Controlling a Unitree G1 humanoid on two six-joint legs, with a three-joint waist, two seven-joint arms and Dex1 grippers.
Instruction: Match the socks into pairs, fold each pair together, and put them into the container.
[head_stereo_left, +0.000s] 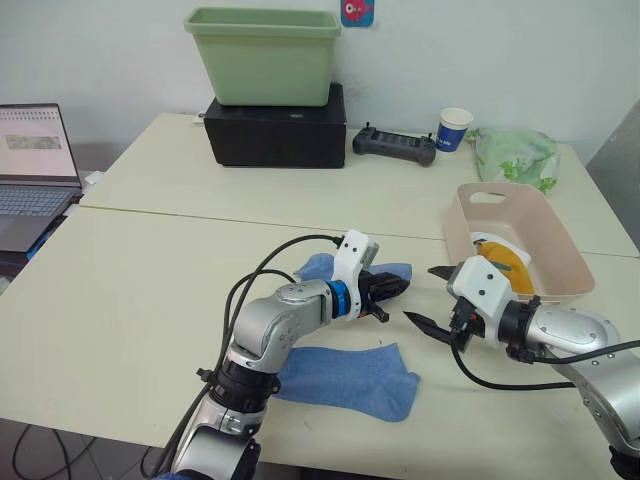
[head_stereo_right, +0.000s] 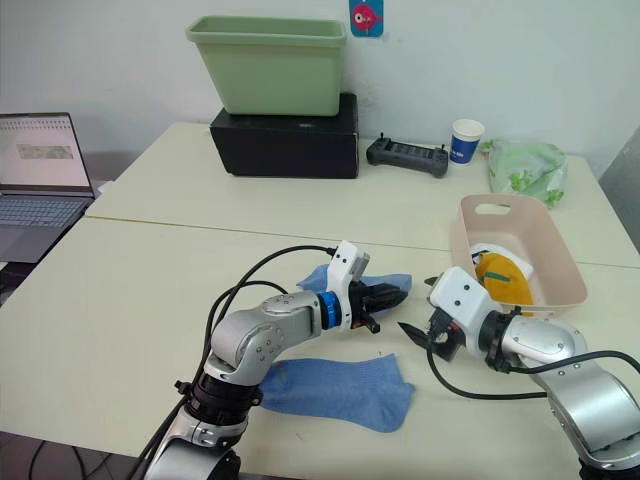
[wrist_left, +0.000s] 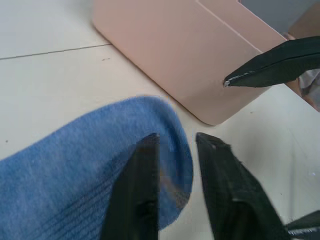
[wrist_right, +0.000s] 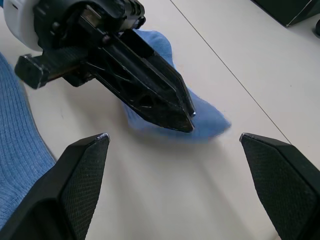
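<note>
My left tool (head_stereo_left: 393, 291), nearly closed, hovered over the far blue sock (head_stereo_left: 318, 267) to grip it; my right tool (head_stereo_left: 432, 298) gaped empty.

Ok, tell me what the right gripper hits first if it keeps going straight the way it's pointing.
Probably the left gripper, which sits right ahead of the open right gripper, low over the far blue sock. Depth is unclear; it might slide under onto that sock instead.
</note>
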